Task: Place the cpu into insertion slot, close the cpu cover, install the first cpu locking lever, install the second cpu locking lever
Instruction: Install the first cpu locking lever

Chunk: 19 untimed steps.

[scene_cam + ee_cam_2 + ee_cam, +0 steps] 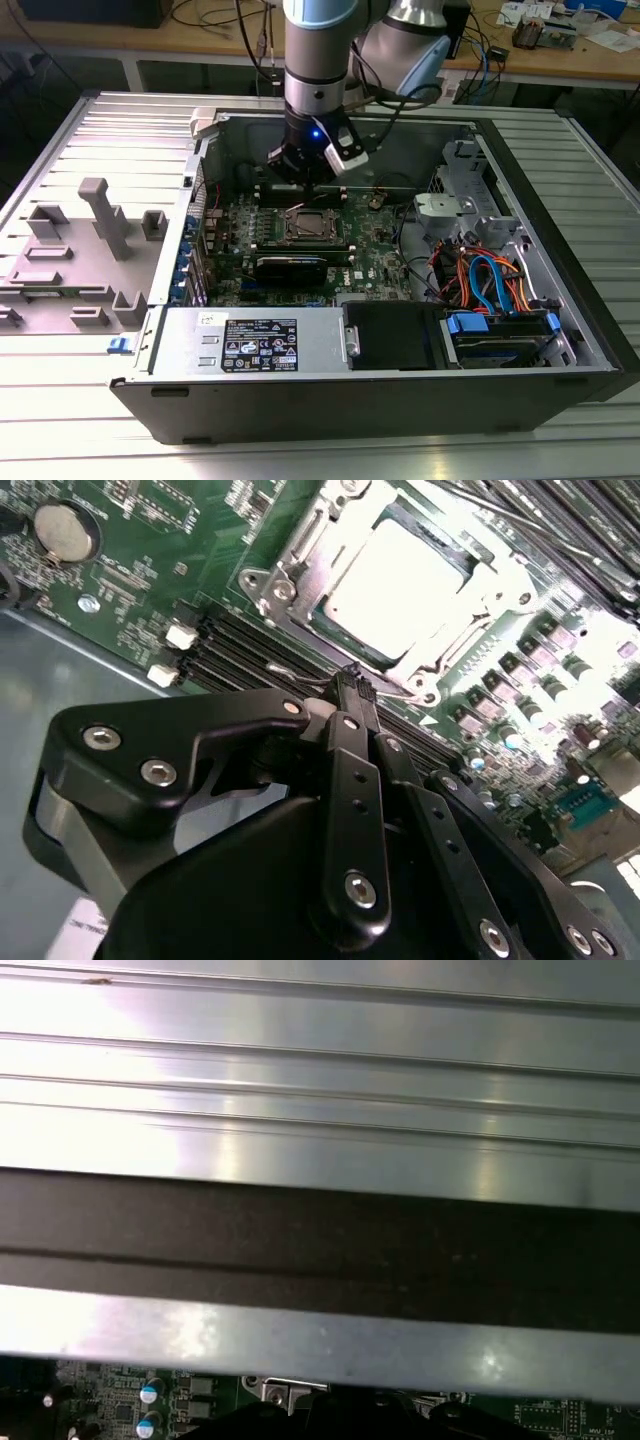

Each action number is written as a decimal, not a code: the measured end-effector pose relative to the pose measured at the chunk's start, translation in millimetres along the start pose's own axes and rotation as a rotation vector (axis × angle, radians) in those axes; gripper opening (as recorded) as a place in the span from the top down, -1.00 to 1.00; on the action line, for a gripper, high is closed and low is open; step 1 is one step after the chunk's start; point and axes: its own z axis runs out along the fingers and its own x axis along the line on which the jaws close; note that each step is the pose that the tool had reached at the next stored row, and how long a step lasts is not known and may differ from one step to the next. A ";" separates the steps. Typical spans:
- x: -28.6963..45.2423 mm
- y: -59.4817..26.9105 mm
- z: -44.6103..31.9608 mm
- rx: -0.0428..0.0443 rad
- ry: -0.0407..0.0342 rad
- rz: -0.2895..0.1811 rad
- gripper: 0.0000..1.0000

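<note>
The cpu point(395, 585) lies in the insertion slot point(425, 670) on the green motherboard, its silver top glaring bright. The cpu cover point(300, 550), a silvery frame, lies flat around it. In the exterior view the cpu point(305, 226) sits mid-board, with my gripper point(300, 172) just behind it, low inside the case. In the second wrist view my gripper point(352, 685) has its black fingers together, at the socket's edge. A thin silvery locking lever point(295, 670) runs up to the fingertips; I cannot tell whether it is gripped.
Black memory slots point(230, 645) lie beside the socket, and a coin battery point(60, 530) sits farther off. A black graphics card point(290, 268), the power supply point(260, 340) and orange and blue cables point(480, 275) crowd the case. The first wrist view faces the case wall point(320, 1150).
</note>
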 end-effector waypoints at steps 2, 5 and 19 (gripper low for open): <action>-4.4 -0.4 1.2 0.0000 0.0000 0.000 0.79; -10.0 -0.9 3.2 0.0000 0.0000 0.000 0.79; -18.2 -2.1 14.8 0.0001 0.0000 0.000 0.79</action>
